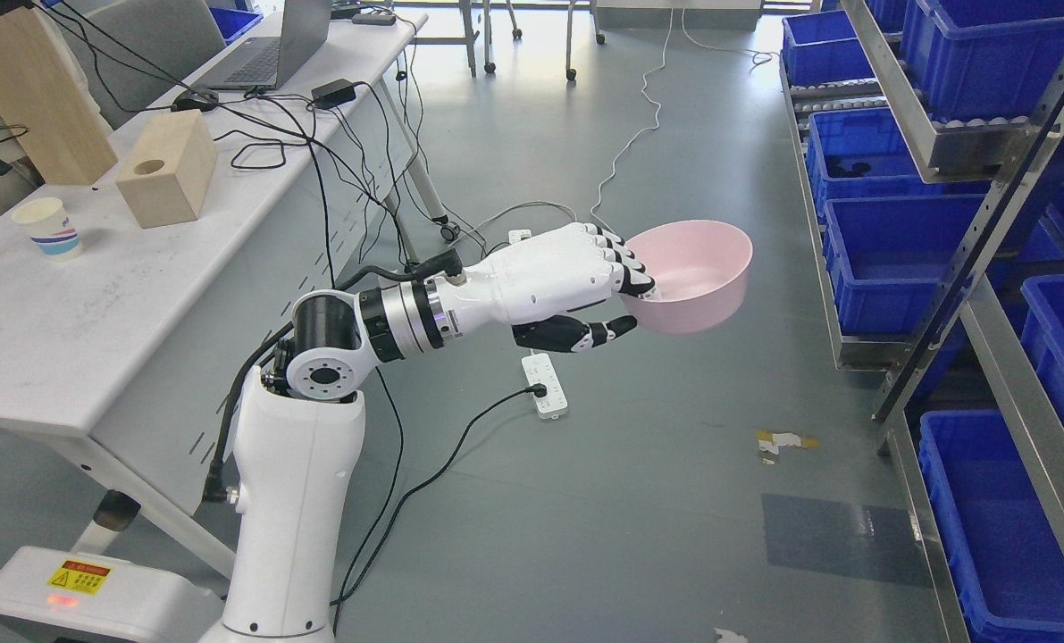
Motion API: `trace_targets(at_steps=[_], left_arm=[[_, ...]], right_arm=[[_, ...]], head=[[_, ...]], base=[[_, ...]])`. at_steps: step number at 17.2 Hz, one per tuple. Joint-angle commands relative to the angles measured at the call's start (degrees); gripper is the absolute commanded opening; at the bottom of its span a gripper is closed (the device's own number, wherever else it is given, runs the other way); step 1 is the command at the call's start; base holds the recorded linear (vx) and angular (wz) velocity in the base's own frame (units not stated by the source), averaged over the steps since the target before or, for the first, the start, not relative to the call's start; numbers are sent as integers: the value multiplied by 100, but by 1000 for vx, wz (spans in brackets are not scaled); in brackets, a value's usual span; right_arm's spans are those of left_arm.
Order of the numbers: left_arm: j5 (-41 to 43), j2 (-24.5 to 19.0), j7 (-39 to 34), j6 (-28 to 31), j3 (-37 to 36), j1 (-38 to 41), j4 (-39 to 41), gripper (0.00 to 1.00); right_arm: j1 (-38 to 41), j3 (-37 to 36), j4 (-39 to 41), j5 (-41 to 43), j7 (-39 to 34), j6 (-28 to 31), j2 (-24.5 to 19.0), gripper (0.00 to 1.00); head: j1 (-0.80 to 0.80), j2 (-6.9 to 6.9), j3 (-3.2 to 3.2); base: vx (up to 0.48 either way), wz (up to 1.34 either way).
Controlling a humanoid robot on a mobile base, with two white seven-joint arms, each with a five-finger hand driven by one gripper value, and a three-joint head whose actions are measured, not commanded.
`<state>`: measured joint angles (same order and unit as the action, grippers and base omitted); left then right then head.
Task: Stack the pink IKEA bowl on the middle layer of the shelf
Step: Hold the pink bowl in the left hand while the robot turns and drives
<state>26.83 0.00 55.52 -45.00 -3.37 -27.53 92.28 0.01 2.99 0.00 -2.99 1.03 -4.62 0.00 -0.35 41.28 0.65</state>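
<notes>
At lower left, nearest the camera, the white arm rises from the mobile base and reaches out over the grey floor. Its left hand point(585, 286) is closed on the pink bowl point(697, 272), four fingers point(625, 263) hooked over the near rim into the hollow and the thumb pressed against the outer wall below. This pinch holds the bowl mouth-up, only slightly tilted, presumably so it can be set down level on another bowl. The bowl hangs in mid-air above the floor, between the worktop point(94, 330) at left and the shelf point(969, 295) at right, clear of both. No right hand is visible.

Below the hand a white power strip point(545, 384) and its cable lie on the floor, outside the carrying path. On the worktop stand a paper cup point(47, 228) and a wooden block point(168, 168). The shelf carries blue bins point(898, 246) on slanted tiers; no pink bowls are visible there, so the stacking place cannot be confirmed. Judgement: transport is under way, placement not yet done.
</notes>
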Motion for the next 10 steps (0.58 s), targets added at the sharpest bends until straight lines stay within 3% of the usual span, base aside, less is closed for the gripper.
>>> trace_targets(at_steps=[1,10], left_arm=[[-3,-100,3,0,-50,2,1,10],[-12,-100,3,0,-163,11,-17,10]], right_arm=[[26,0,100,0,2,-4,100,100],[26,0,100,0,2,-4,100,100]], head=[[0,0,0],[0,0,0]], base=[[47,-71],[23,-125]])
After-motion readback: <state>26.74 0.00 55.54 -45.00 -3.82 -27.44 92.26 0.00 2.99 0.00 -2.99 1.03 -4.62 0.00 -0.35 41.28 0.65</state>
